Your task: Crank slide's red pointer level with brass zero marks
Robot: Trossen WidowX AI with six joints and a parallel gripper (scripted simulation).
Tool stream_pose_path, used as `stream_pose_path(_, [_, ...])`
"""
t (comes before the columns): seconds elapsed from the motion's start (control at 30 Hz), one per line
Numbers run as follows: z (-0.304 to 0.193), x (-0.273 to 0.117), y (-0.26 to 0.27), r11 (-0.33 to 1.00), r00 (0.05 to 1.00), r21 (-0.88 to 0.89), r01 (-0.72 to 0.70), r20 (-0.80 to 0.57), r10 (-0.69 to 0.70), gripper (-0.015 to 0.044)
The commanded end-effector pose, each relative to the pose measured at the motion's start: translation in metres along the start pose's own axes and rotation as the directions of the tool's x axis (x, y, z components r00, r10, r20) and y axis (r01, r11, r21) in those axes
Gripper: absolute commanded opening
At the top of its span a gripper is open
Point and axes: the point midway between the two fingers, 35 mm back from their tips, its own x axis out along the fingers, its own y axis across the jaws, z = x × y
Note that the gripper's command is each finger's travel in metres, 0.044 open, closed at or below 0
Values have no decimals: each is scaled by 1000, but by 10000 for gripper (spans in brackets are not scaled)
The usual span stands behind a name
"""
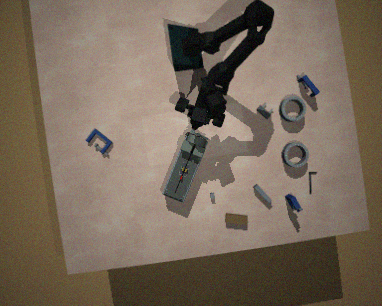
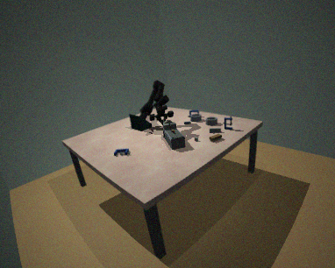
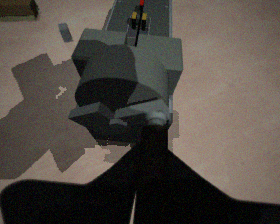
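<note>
The grey machine (image 1: 173, 189) (image 2: 176, 141) (image 3: 163, 56) has a long slotted bed. Its red pointer (image 1: 181, 178) (image 3: 141, 2) stands beyond the brass zero marks (image 1: 184, 170) (image 3: 144, 21), farther from the crank end, and is cut by the top edge in the wrist view. The crank arm (image 3: 141, 111) is at the machine's near end, with a round pale knuckle (image 3: 156, 118) where the dark handle begins. My gripper (image 1: 193, 128) (image 3: 149, 150) is shut on that handle; the fingers hide most of it.
Two grey rings (image 1: 282, 111) (image 1: 285, 159), two blue clamps (image 1: 311, 86), a grey bar (image 1: 262, 195), a brown block (image 1: 236, 221) (image 3: 13, 9) and a hex key (image 1: 310, 184) lie to the machine's right in the top view. Another blue clamp (image 1: 103, 135) (image 2: 121, 151) lies to its left.
</note>
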Motion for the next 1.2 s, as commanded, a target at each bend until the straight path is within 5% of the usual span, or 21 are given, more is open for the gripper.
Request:
stream_pose_path(0.0, [-6, 6, -5, 1000, 1000, 5, 10, -11, -10, 0])
stream_pose_path(1.17, [-33, 32, 14, 1000, 1000, 7, 8, -12, -7, 0])
